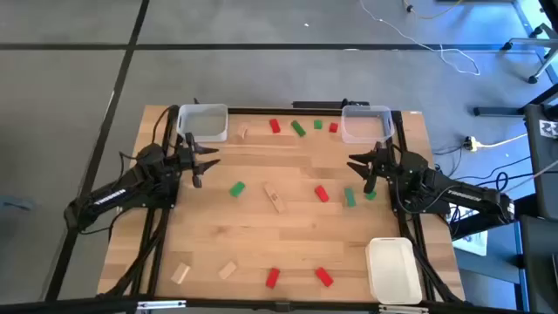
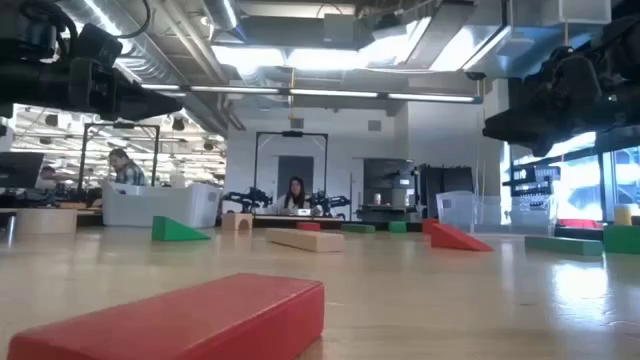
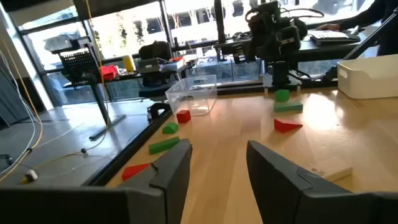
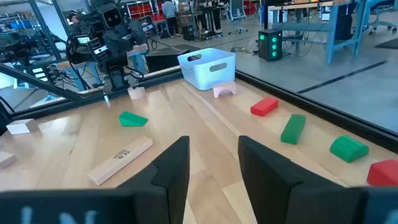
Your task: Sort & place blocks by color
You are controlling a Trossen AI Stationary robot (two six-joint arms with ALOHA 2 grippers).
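Wooden table (image 1: 288,218) is flanked by both arms. Left gripper (image 1: 206,158) is held part open, nothing gripped, near a white bin (image 1: 202,122). Right gripper (image 1: 359,164) is likewise part open and bare, beside the other bin (image 1: 366,123). Red, green and tan blocks (image 1: 321,194) are scattered across the table; a white tray (image 1: 393,270) is seen at the right corner.

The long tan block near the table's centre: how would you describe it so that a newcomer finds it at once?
Start from the wooden table in the high view and go to its middle, between the two arms. There lies the long tan block, set at a slant. Its nearest neighbours, a green block and a red block, are coloured and shorter; it alone is plain wood and elongated.
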